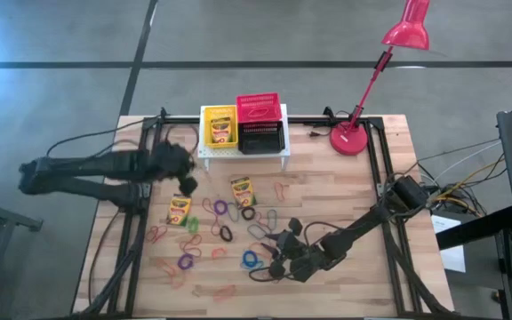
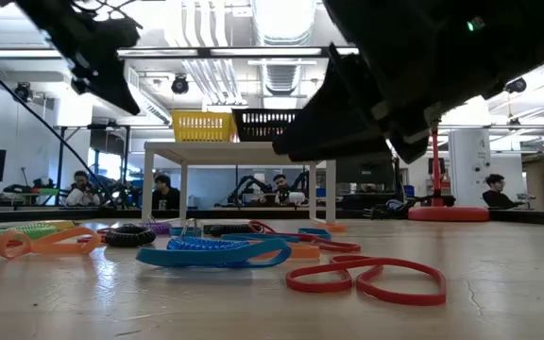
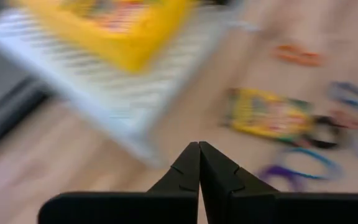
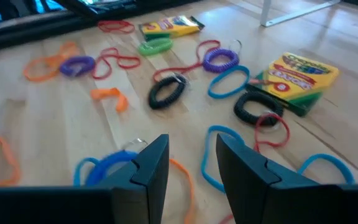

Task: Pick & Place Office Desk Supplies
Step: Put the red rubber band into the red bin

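The left wrist view is smeared by motion: the yellow basket [image 3: 120, 28] runs off the picture's edge and the crayon box [image 3: 269, 115] print is unreadable. In the low view, the black basket hides the red basket.

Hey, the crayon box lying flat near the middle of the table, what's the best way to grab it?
Probably from straight above, pinching the crayon box across its two long edges. It lies flat on the table with its broad face up, so only the thin sides give the fingers purchase. A black loop lies close by its near end, so keep the grip mid-length.
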`<state>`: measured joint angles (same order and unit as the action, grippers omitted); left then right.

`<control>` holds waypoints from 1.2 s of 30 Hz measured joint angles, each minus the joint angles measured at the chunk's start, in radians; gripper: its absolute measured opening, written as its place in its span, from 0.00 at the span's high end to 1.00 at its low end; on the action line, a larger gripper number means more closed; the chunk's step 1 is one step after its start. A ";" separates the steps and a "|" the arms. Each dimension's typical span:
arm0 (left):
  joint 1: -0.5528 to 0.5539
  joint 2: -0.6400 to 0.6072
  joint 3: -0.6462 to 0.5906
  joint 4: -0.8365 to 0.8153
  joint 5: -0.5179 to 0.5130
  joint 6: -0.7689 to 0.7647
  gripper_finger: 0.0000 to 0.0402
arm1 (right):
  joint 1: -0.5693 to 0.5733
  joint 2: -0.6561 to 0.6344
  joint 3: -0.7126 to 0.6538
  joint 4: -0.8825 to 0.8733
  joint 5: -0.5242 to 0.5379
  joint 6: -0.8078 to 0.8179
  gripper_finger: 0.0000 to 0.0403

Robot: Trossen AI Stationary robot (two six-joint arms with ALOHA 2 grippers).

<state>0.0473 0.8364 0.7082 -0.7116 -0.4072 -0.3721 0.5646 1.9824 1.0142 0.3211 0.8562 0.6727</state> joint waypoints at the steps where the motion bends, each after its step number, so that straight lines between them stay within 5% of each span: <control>1: -0.058 -0.011 -0.027 0.048 -0.001 -0.022 0.99 | 0.000 -0.008 0.001 -0.003 -0.003 -0.003 0.68; 8: -0.439 -0.015 -0.228 0.528 -0.023 -0.081 0.98 | 0.000 -0.064 0.001 -0.010 -0.031 -0.049 0.68; 13: -0.590 0.018 -0.341 0.841 -0.046 -0.074 0.98 | -0.003 -0.103 0.009 -0.076 -0.104 -0.048 0.66; 23: -0.617 0.094 -0.453 0.968 -0.097 -0.168 0.98 | -0.007 -0.054 0.006 -0.151 -0.129 -0.034 0.54; 36: -0.615 0.170 -0.446 0.978 -0.151 -0.179 0.98 | -0.023 -0.044 -0.002 -0.300 -0.159 0.074 0.60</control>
<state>-0.5678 1.0059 0.2623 0.2665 -0.5587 -0.5514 0.5419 1.9381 1.0124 0.0207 0.6967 0.7468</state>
